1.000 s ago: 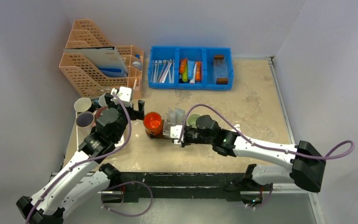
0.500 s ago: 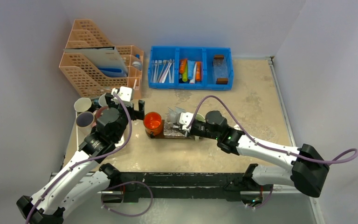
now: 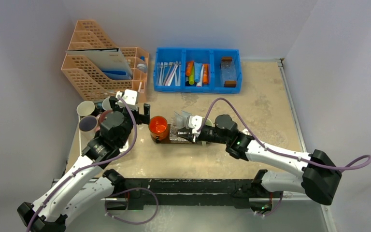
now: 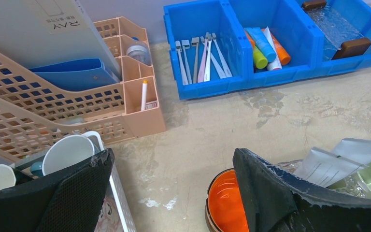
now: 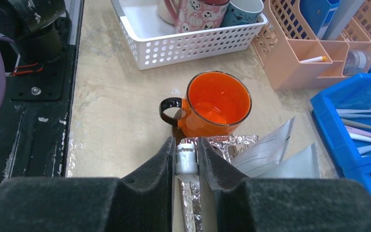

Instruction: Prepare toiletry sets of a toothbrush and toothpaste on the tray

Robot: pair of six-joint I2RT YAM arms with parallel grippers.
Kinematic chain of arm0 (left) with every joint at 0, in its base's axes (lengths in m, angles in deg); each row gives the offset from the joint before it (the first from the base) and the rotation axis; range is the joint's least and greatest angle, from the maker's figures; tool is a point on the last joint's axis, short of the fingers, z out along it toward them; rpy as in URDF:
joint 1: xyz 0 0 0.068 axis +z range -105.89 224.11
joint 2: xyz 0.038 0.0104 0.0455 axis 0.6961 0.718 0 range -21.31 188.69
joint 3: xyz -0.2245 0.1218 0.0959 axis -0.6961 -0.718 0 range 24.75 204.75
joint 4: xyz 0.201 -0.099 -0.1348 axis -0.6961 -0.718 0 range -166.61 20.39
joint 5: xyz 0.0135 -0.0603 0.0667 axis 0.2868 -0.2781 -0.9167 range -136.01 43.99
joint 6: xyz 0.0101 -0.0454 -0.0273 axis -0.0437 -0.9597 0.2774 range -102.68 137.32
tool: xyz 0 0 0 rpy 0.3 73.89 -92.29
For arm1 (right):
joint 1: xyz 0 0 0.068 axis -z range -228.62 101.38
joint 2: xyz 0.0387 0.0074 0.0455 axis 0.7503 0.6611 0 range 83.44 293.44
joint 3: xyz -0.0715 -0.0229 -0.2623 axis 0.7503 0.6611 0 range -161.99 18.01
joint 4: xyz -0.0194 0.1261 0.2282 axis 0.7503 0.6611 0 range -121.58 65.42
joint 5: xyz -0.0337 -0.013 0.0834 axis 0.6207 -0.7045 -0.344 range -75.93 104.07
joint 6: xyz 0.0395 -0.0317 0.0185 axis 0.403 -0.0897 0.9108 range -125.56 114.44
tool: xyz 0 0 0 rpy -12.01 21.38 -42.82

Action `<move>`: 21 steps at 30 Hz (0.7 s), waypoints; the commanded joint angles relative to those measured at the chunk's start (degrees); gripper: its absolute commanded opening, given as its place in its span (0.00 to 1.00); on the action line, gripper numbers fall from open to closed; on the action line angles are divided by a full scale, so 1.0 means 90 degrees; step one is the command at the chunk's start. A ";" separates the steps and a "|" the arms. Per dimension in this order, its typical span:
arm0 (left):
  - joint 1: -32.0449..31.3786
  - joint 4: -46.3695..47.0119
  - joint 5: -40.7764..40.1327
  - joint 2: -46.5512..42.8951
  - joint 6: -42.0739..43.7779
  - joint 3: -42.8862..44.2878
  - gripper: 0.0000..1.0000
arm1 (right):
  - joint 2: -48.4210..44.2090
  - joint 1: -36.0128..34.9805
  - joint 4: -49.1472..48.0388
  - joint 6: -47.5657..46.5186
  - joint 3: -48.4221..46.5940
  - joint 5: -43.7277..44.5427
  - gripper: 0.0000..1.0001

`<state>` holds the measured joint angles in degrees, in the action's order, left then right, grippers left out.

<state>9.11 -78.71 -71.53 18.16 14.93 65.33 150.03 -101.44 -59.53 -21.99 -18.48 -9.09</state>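
Right wrist, tube (image 5: 186, 163) gripped in right pincer (image 5: 187, 144)

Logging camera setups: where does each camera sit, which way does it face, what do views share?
Top: high behind the left arm and right arm, looking down the table; both show.
Left wrist: faces the back, blue bin and peach organizer; open left gripper below.
Right wrist: faces leftward, orange mug and white basket; right gripper pinches a white tube.
Shared: the mug, in all three.

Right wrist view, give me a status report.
Left jaws open, empty. Right jaws shut on white tube. Orange mug and crinkled wrapping close ahead.
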 commanded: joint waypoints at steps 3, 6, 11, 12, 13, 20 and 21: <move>0.0012 0.0104 0.0042 -0.0028 -0.0038 0.0110 0.92 | 0.0128 0.0100 -0.1047 0.0396 0.0313 -0.0300 0.00; 0.0013 0.0096 0.0044 -0.0022 -0.0022 0.0129 0.93 | 0.0227 0.0126 -0.1232 0.0372 0.0334 -0.0367 0.00; 0.0013 0.0101 0.0076 -0.0001 0.0000 0.0159 0.92 | 0.0354 0.0199 -0.1727 0.0386 0.0523 -0.0396 0.00; 0.0012 0.0102 0.0082 0.0002 0.0002 0.0168 0.92 | 0.0371 0.0217 -0.1818 0.0410 0.0565 -0.0396 0.00; 0.0012 0.0103 0.0081 0.0012 0.0010 0.0176 0.92 | 0.0379 0.0232 -0.1940 0.0430 0.0615 -0.0393 0.00; 0.0019 0.0159 0.0101 0.0076 0.0041 0.0184 0.92 | 0.0414 0.0282 -0.2296 0.0401 0.0849 -0.0443 0.00; 0.0013 0.0180 0.0110 0.0096 0.0034 0.0186 0.92 | 0.0421 0.0287 -0.2331 0.0400 0.0896 -0.0443 0.00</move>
<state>9.11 -78.71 -71.29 18.70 14.97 65.33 153.27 -99.51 -77.32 -19.02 -12.12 -12.52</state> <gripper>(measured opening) 0.922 0.223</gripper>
